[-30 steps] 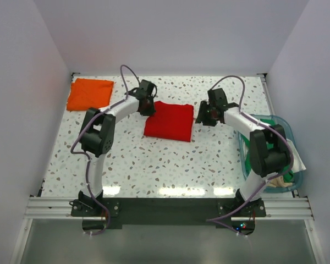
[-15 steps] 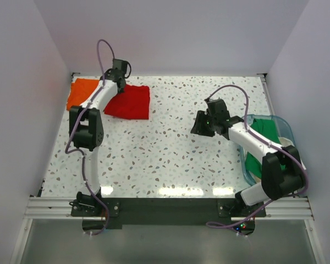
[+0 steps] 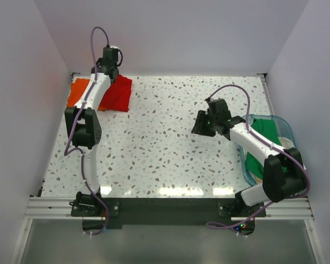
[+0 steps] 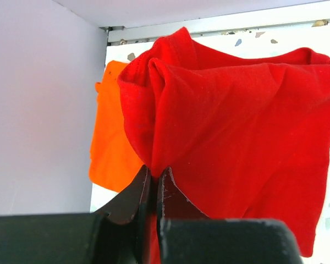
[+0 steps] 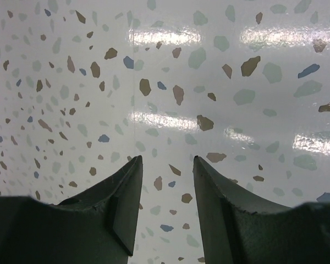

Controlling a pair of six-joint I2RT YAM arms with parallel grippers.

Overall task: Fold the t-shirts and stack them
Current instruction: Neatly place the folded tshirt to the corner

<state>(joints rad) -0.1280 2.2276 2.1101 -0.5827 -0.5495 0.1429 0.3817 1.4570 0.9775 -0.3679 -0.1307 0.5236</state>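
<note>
Red t-shirt, folded, sits at the far left corner in the left end effector, overlapping the orange t-shirt; the green t-shirt lies loose in the tub.

Left wrist: jaws clamped on red cloth.

Right wrist: the right end effector stands apart, empty, over bare surface.

I judge the second shirt nearly stacked, with the green one left to do.

Red shirt, orange shirt, green shirt (tub translucent teal); table white, brown-blue speckles.
</note>
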